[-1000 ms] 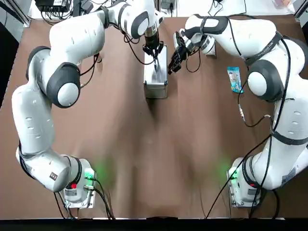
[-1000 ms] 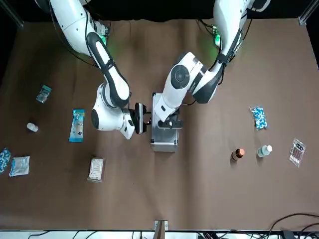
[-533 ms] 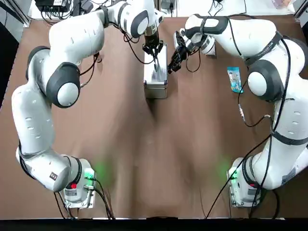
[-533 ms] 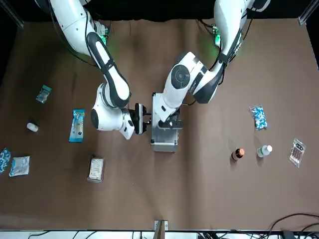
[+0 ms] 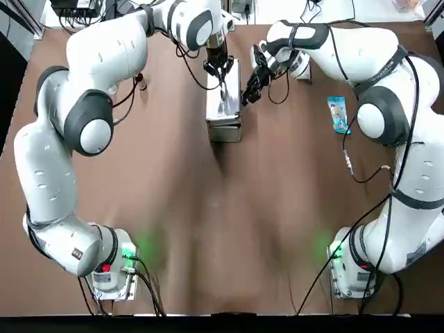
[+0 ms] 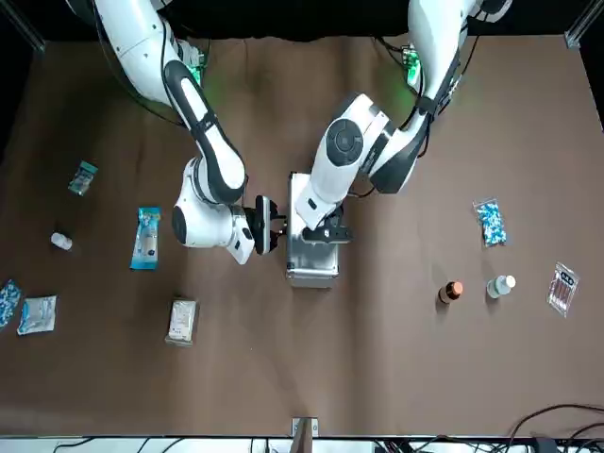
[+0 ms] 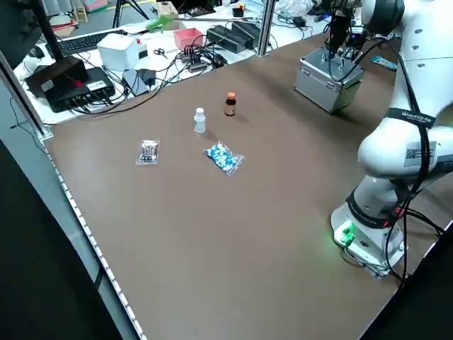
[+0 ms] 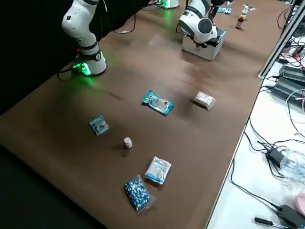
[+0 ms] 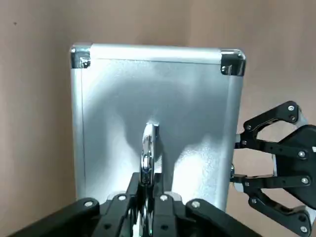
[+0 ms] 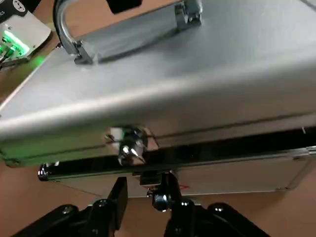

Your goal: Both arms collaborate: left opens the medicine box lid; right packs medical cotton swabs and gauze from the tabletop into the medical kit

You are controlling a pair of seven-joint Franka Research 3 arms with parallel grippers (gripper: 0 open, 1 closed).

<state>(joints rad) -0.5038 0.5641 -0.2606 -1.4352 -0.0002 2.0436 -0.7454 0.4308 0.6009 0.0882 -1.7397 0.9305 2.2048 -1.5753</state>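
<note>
The left gripper (image 9: pixel 144 197) is clamped on the handle (image 9: pixel 148 153) of the medical kit (image 5: pixel 224 104) mid-table to raise its lid, while the right gripper (image 5: pixel 251 84), jaws apart and empty, waits beside the latch (image 10: pixel 129 143).

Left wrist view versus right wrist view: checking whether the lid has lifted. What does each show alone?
Only the left wrist view shows the left claw shut on the handle and the open right claw beside the case. Only the right wrist view shows the front latch and a dark gap under the lid. Both show the silver case and its handle.
</note>
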